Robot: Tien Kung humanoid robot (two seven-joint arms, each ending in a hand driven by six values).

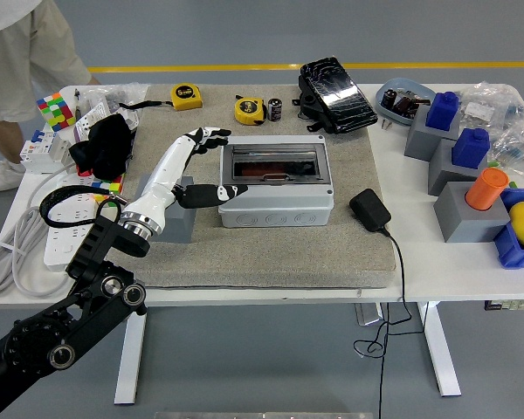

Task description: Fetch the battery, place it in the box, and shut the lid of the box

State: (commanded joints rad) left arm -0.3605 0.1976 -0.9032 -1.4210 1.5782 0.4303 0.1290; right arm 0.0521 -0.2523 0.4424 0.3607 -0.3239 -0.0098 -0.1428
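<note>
From the head view, I could not make out a battery with any certainty. A small dark cylinder (275,109) stood near the desk's far edge, just beside a yellow tape measure (249,110), and may have been it. Inside the box (276,182) I saw only a dark cavity with a reddish strip through its window, and I could not tell what lay in there. A person (22,61) at the far left corner was cut off by the frame, only legs and a shoe showing. The right arm was out of sight.

The white desk (419,262) carried a grey mat (271,249) across its middle, with the box sitting on the mat toward its far half. A black adapter (369,209) lay at the mat's right edge, its cable dropping over the near edge. A black case (334,83) sat at the far edge. Grey blocks with blue and orange caps crowded the right side, and a power strip (70,223), a colour cube (55,111) and a black cloth (100,144) filled the left side. Beyond was a grey floor with a yellow line.

The left robot hand (196,170) reached in over the mat's left part, its fingers (208,136) spread and gripping nothing. They hovered by the box's far left corner, while the thumb reached past the box's left wall, its tip over the box's left part.
</note>
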